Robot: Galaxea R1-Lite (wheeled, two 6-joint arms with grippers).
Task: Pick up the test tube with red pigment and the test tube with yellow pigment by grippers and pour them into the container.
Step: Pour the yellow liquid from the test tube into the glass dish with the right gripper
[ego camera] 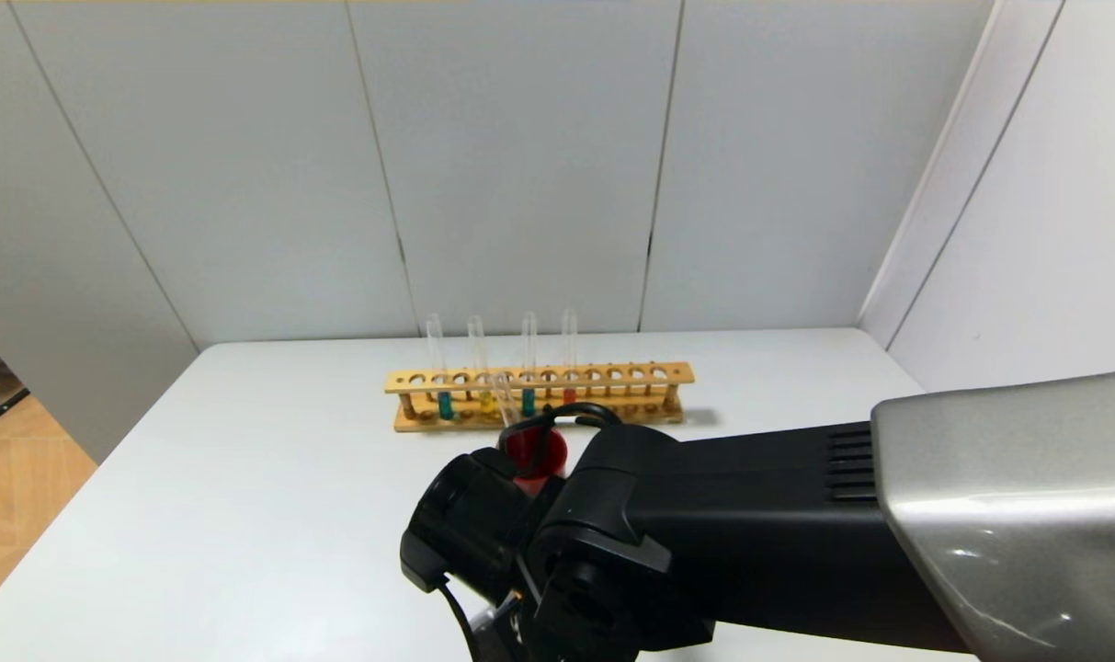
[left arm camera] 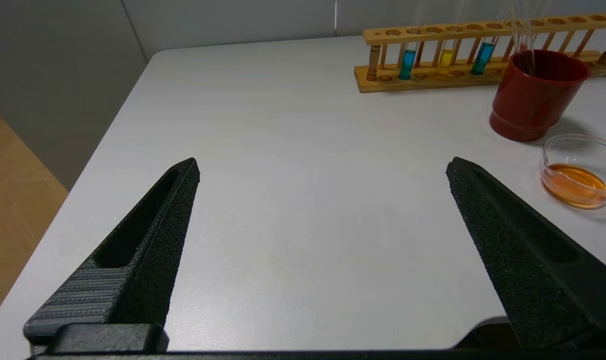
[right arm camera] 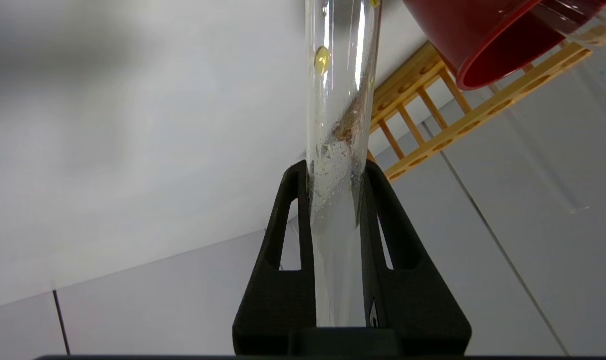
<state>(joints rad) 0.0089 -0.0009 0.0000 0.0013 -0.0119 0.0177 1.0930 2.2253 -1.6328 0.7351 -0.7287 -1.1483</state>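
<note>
My right gripper (right arm camera: 335, 170) is shut on the test tube with yellow pigment (right arm camera: 340, 100), which is nearly empty, with a yellow drop and a brownish streak on its wet glass. In the head view my right arm (ego camera: 612, 542) hides that gripper and the container. The container (left arm camera: 582, 142), seen in the left wrist view, holds orange liquid and sits next to the red cup (left arm camera: 532, 95). A test tube with red pigment (ego camera: 569, 393) stands in the wooden rack (ego camera: 539, 375). My left gripper (left arm camera: 322, 162) hangs open over bare table, well to the left of the container.
The rack also holds two teal tubes (ego camera: 444, 405) (ego camera: 528, 402) and another tube with yellow liquid (ego camera: 485, 400). An empty tube (ego camera: 505, 403) leans in the red cup (ego camera: 536, 450). The table edge (left arm camera: 133, 90) runs along the left; grey walls close in behind and to the right.
</note>
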